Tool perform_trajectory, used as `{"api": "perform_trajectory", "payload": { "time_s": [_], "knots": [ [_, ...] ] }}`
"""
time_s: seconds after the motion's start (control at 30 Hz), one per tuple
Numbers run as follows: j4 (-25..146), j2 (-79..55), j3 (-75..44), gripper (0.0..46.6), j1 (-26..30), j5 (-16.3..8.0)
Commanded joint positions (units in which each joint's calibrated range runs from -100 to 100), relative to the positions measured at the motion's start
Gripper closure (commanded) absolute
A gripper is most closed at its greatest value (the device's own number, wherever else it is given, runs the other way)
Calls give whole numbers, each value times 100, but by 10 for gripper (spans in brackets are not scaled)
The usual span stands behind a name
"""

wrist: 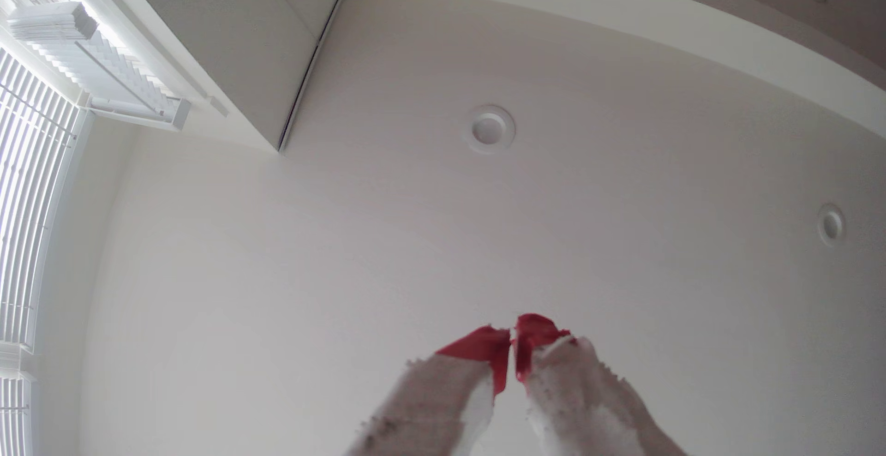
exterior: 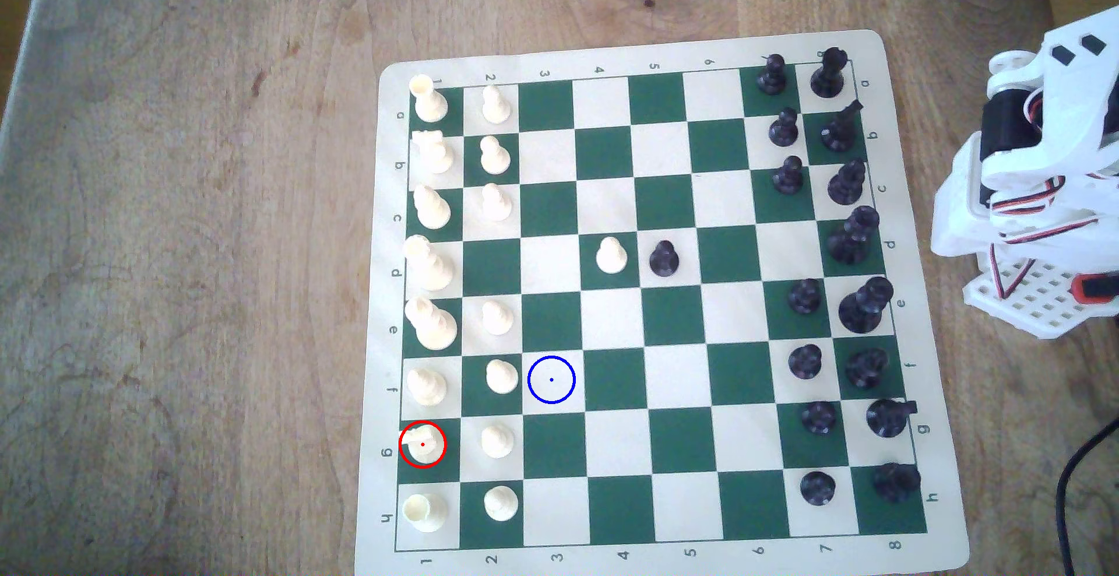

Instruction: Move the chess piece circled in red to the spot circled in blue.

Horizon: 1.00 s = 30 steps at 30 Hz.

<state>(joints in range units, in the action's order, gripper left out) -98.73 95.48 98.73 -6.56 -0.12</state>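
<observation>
The cream-white knight [exterior: 423, 443] stands ringed in red on a dark green square near the lower left corner of the board [exterior: 611, 303] in the exterior view. The spot [exterior: 551, 380] is a cream square ringed in blue, two columns to the exterior view's right of the knight and one row further back, with nothing on it. My arm [exterior: 1041, 188] is folded up off the board's right edge, far from both. In the wrist view my gripper [wrist: 513, 334] points up at the ceiling, its red-tipped fingers [wrist: 484, 348] pressed together and holding nothing.
Cream pieces fill the two columns at the exterior view's left, with a cream pawn [exterior: 501, 377] just left of the spot. One cream pawn [exterior: 611, 255] and one black pawn [exterior: 664, 259] stand mid-board. Black pieces line the right columns. A black cable [exterior: 1072, 491] lies at the lower right.
</observation>
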Motion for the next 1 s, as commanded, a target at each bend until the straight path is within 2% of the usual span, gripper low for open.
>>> {"api": "perform_trajectory", "payload": {
  "time_s": [0.0, 0.43, 0.57, 0.73, 0.97],
  "knots": [
    [-95, 36, 117, 464, 19, 15],
    [-95, 36, 117, 464, 19, 15],
    [77, 36, 117, 464, -521, 15],
    [1683, 36, 117, 464, -474, 15],
    [5311, 36, 117, 464, -364, 5]
  ]
}}
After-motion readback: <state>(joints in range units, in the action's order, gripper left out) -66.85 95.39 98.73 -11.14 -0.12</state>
